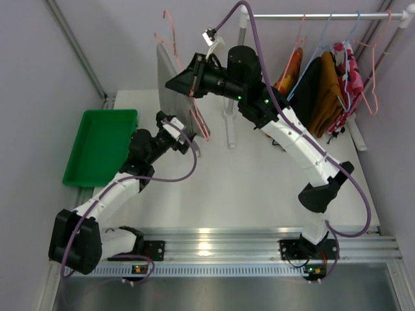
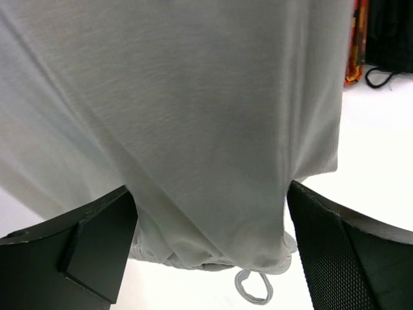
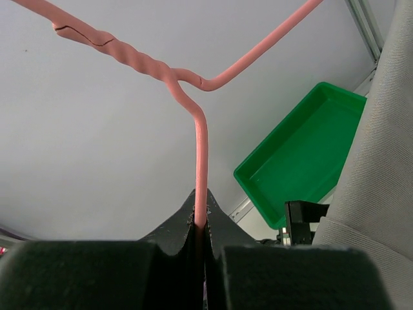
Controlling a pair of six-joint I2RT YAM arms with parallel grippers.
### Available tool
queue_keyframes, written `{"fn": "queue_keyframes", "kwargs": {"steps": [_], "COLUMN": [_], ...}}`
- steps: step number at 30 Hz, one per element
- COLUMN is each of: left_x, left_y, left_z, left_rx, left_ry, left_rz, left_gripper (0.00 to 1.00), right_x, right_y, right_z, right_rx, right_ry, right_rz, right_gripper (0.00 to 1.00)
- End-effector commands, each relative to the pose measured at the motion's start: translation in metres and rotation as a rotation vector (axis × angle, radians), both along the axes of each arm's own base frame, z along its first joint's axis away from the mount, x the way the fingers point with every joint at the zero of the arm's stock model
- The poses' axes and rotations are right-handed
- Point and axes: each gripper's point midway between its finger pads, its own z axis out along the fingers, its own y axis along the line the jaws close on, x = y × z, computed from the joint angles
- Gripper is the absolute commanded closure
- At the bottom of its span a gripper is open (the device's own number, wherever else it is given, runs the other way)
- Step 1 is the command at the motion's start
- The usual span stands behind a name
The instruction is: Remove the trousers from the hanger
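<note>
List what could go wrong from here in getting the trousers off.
1. The right end effector pinches only the thin wire of the hanger; a pull might twist it loose.
2. The left end effector sits wide open around the trousers, so fabric may slip out.
3. The dangling drawstring might snag.

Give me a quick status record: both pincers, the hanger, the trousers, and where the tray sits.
right pincer: shut on a straight run of the hanger wire
hanger: held up, left of the rail, not hooked on it
left pincer: jaws wide apart, grey fabric between them
trousers: hanging, not yet off the hanger; drawstring loop dangling below the hem
green tray: on the table's left side, beside the left arm
</note>
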Motion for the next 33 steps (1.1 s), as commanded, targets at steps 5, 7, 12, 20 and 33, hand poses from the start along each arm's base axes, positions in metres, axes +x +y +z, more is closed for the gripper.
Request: {"fn": "queue_keyframes", "kwargs": {"steps": [5, 7, 12, 20, 33], "left_x": [-0.013, -0.013, -0.006, 0.027, 0.02], "left_y": [-0.005, -0.004, 0.004, 0.016, 0.01], "left_z": [0.023, 0.024, 0.028, 0.05, 0.055], "left_rx": [0.051, 0.052, 0.058, -0.063, -0.081], "left_ry": [-0.084, -0.079, -0.105, -0.061, -0.017], "left_rz": [-0.1, -0.093, -0.052, 0.083, 0.047], "left_gripper": [0.02, 0.02, 0.03, 0.06, 0.71], "right_x": [-0.038, -0.039, -0.038, -0.038, -0.008], "right_y": [-0.021, -0.021, -0.023, -0.021, -0.033], "right_z": [0.08, 0.078, 0.07, 0.064, 0.057], "right_rx": [0.164, 0.152, 0.133, 0.131, 0.119], "right_ry": [-0.212, -0.215, -0.209, -0.179, -0.132], "right_rz": [0.042, 0.045, 0.052, 0.065, -0.052], "right_gripper": [1.0, 1.0, 1.0, 1.0, 1.0]}}
